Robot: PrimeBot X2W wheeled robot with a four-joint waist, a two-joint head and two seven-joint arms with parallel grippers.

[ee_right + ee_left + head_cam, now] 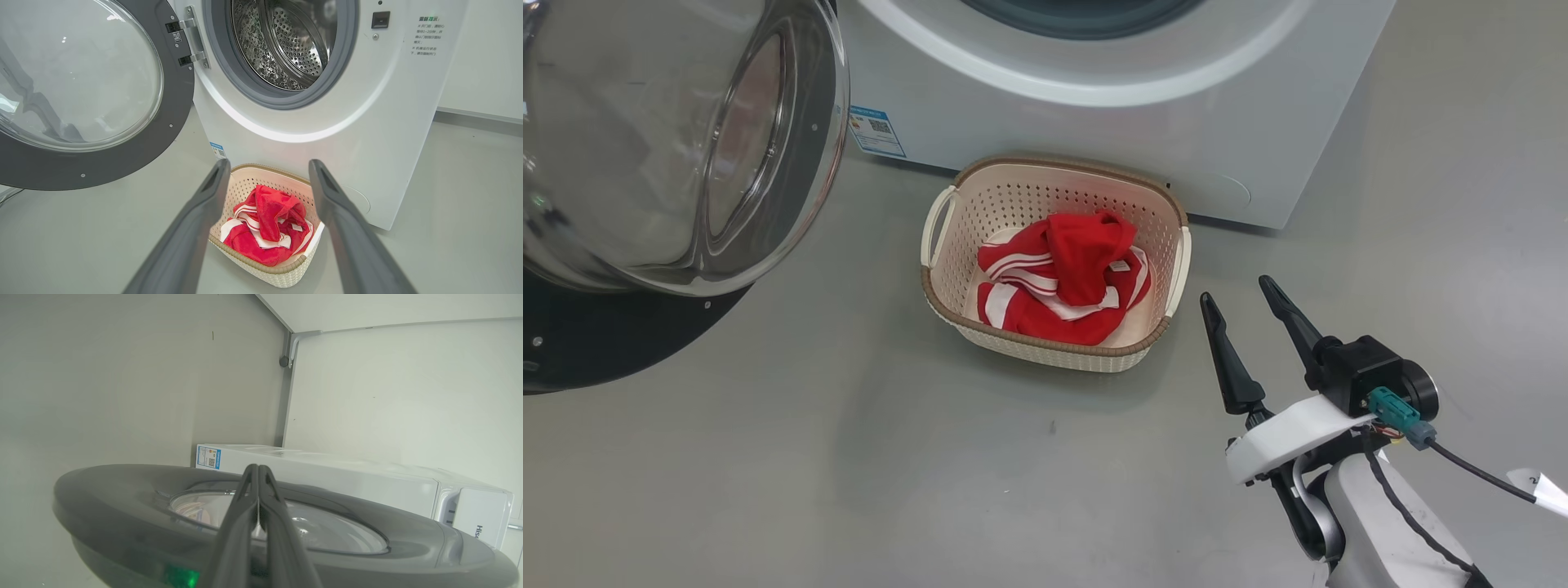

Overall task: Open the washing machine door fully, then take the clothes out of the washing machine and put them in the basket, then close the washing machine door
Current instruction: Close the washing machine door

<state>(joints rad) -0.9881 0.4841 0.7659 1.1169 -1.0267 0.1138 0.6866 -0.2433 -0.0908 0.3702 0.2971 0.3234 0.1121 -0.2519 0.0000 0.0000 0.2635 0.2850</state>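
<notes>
Two long fingers of the right pincer stand wide apart with nothing between them, low on the right of the head view above the grey floor. Just past their tips, to the left, the basket sits on the floor with the clothes heaped inside, clear of the fingers. In the right wrist view the clothes show between the spread fingers, further off. On the left the washing machine door stands open on its hinges. The left pincer, fingers pressed together, lies over the door's dark outer face; whether it touches, I cannot tell. Behind the basket rises the washing machine, its steel drum in view.
</notes>
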